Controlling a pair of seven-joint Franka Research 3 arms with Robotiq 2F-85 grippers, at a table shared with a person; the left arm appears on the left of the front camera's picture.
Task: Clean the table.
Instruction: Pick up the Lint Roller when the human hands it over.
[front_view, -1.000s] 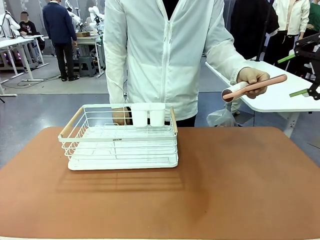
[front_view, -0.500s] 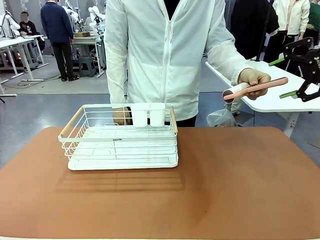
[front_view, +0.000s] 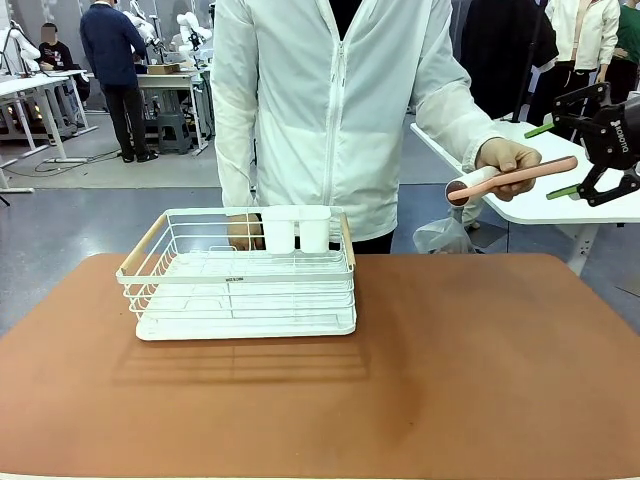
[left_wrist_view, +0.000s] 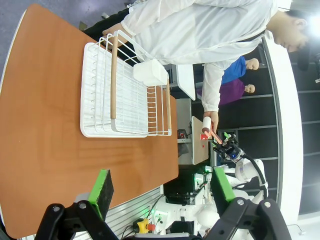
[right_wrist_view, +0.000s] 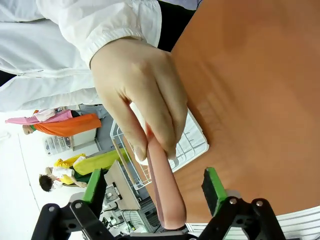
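The reddish-brown table (front_view: 480, 350) fills the foreground. Across it stands a person whose hand (front_view: 505, 155) holds out a roller (front_view: 505, 178) with a pink handle and white head, off the table's far right corner. My right gripper (front_view: 540, 162) is open, its green fingers above and below the handle's free end without touching it. Seen from the right wrist, the pink handle (right_wrist_view: 162, 185) runs between the open right gripper (right_wrist_view: 154, 187) fingers, with the hand (right_wrist_view: 135, 85) gripping it farther up. My left gripper (left_wrist_view: 162, 190) is open and empty, high above the table (left_wrist_view: 50, 125).
A white wire rack (front_view: 240, 280) with wooden handles and two white cups (front_view: 296, 230) sits on the table's left half. The person's other hand rests behind it. A white table (front_view: 560, 200) stands behind my right gripper. People and other tables are far behind.
My right gripper has moved left toward the person's hand, so the handle's end now lies between its fingers. The person, roller and rack have stayed put.
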